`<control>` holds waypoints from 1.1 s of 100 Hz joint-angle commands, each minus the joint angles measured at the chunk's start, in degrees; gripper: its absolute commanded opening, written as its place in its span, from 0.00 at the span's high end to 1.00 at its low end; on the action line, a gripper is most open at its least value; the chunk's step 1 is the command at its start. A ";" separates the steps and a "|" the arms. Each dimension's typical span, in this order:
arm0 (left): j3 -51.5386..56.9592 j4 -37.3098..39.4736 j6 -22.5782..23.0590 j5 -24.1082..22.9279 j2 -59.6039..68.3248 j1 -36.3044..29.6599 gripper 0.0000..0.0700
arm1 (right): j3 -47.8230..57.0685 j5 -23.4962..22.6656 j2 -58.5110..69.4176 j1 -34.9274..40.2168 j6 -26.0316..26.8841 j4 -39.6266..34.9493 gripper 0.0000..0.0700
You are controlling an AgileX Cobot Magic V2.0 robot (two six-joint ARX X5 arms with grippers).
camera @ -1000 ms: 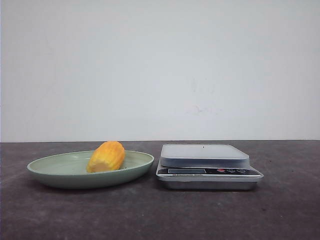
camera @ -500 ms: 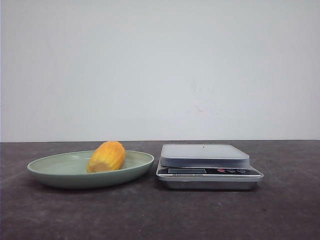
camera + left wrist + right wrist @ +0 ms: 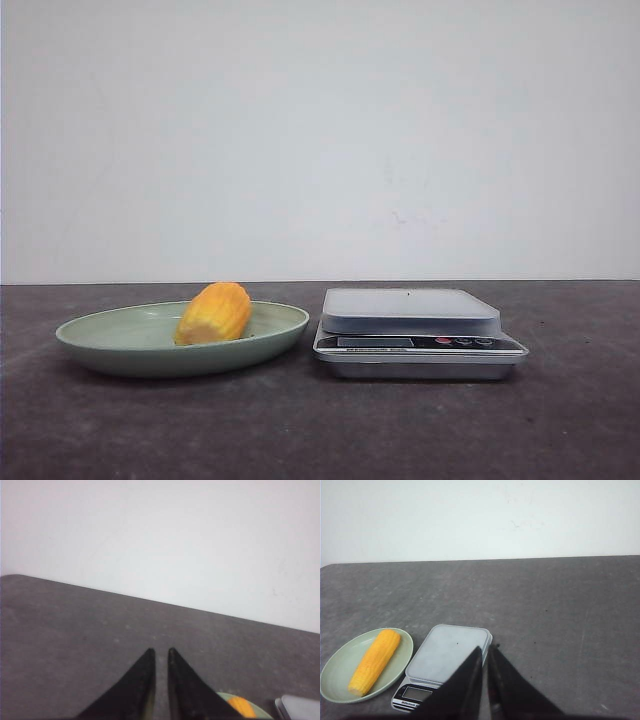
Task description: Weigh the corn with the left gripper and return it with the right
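The corn (image 3: 213, 313) lies in the green plate (image 3: 120, 350) on your counter (image 3: 320, 430), just beside the scale (image 3: 415, 330). Your left hand (image 3: 160, 651) and right hand (image 3: 485, 649) are both clenched on nothing, up off the counter.

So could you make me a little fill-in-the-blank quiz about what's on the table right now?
1. The corn lies in the green ____.
2. The kitchen scale has ____ on its weighing platform.
3. The left gripper and right gripper each have their fingertips nearly ____, holding nothing.
4. In the front view, the plate stands to the ____ of the scale.

Missing words: plate; nothing; together; left
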 commanded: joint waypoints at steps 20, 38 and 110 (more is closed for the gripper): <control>-16.83 7.08 0.46 6.32 -6.58 7.58 1.00 | 0.50 0.02 0.07 0.24 0.59 0.59 0.98; -22.16 7.23 0.77 7.93 -7.21 9.57 1.00 | 0.50 0.02 0.07 0.24 0.59 0.59 0.98; -25.46 7.02 1.92 7.89 -7.21 12.50 1.00 | 0.50 0.02 0.07 0.24 0.59 0.61 0.98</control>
